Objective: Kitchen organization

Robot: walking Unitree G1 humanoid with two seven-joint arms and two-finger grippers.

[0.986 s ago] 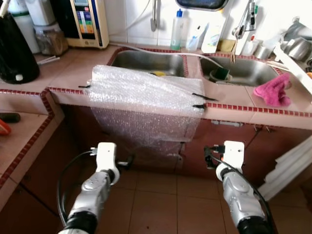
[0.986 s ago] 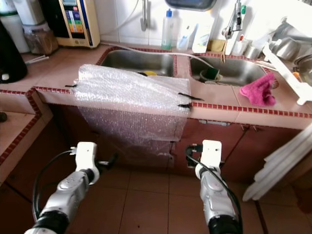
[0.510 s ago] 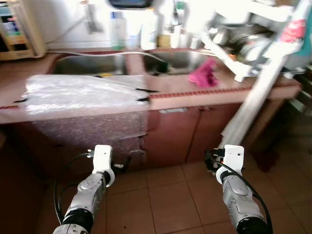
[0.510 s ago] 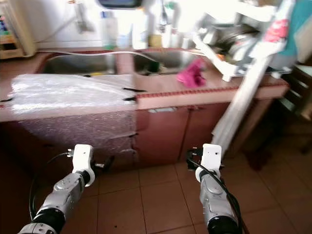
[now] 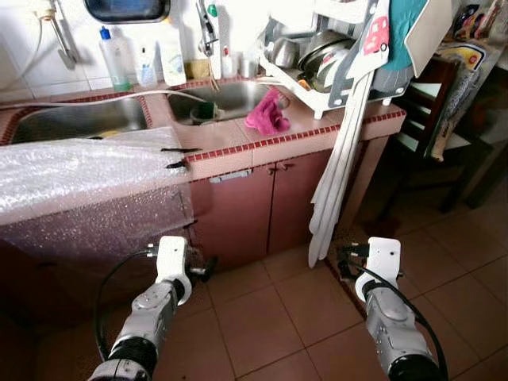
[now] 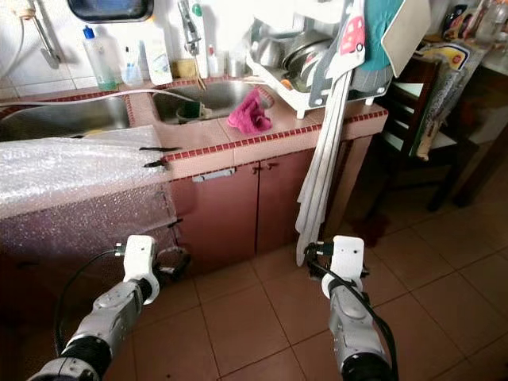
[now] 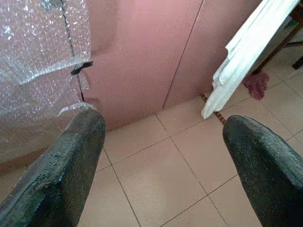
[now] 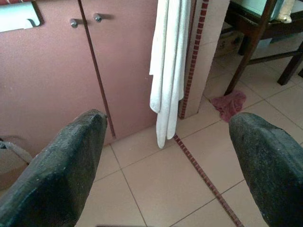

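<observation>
in the left eye view, a tiled worktop [image 5: 238, 155] carries two sinks; a pink cloth [image 5: 267, 117] lies near its front edge, just beside the right-hand sink [image 5: 230, 95]. a sheet of bubble wrap [image 5: 79, 171] is draped over the front edge before the left-hand sink [image 5: 71, 119]. a dish rack [image 5: 317, 55] stands at the worktop's right end, with a long white cloth hanging down at that end. both arms hang low over the floor.

in the left wrist view, the left tool [image 7: 163, 156] has its fingers [image 7: 66, 165] wide apart, holding nothing, facing the cupboard doors [image 7: 156, 52].

in the right wrist view, the right tool [image 8: 168, 161] is likewise spread and empty; a red rag [image 8: 229, 103] lies on the floor.
</observation>
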